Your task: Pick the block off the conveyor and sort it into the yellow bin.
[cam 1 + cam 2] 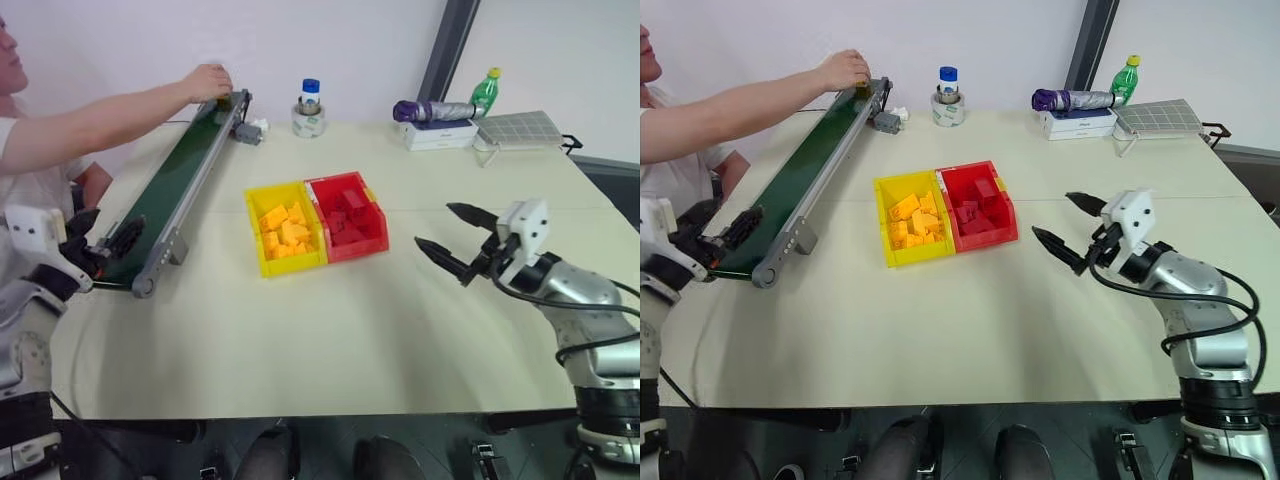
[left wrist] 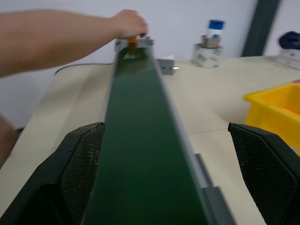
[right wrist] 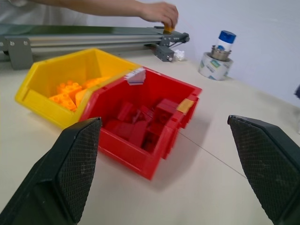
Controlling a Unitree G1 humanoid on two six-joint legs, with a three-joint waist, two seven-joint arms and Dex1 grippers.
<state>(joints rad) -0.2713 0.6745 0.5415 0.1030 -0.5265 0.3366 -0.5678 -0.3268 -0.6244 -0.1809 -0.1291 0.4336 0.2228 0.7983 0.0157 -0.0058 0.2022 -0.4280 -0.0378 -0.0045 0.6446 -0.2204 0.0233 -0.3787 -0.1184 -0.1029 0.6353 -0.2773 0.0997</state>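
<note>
Table (image 1: 330, 330): pale tabletop bearing all items below.
Conveyor (image 1: 175, 190): green belt with grey rails, ran along the table's left side toward the far wall; grey motor (image 1: 247, 132) at the far end.
Block (image 2: 132, 42): yellow-orange, sat at the belt's far end under a person's hand (image 1: 208, 80), which touched it.
Yellow bin (image 1: 257, 232): mid-table, right of the conveyor, held a heap of yellow blocks.
Red bin (image 1: 372, 215): touching the yellow bin's right side, held dark red blocks.
Left gripper (image 1: 112, 243): at the belt's near end, fingers spread wide apart, one to each side of the belt, holding nothing.
Right gripper (image 1: 460, 240): above bare table right of the bins, aimed toward them, fingers wide apart, empty.
Far edge: jar (image 1: 310, 97) on a tape roll (image 1: 309, 122), folded umbrella (image 1: 435, 110), green bottle (image 1: 486, 90)
</note>
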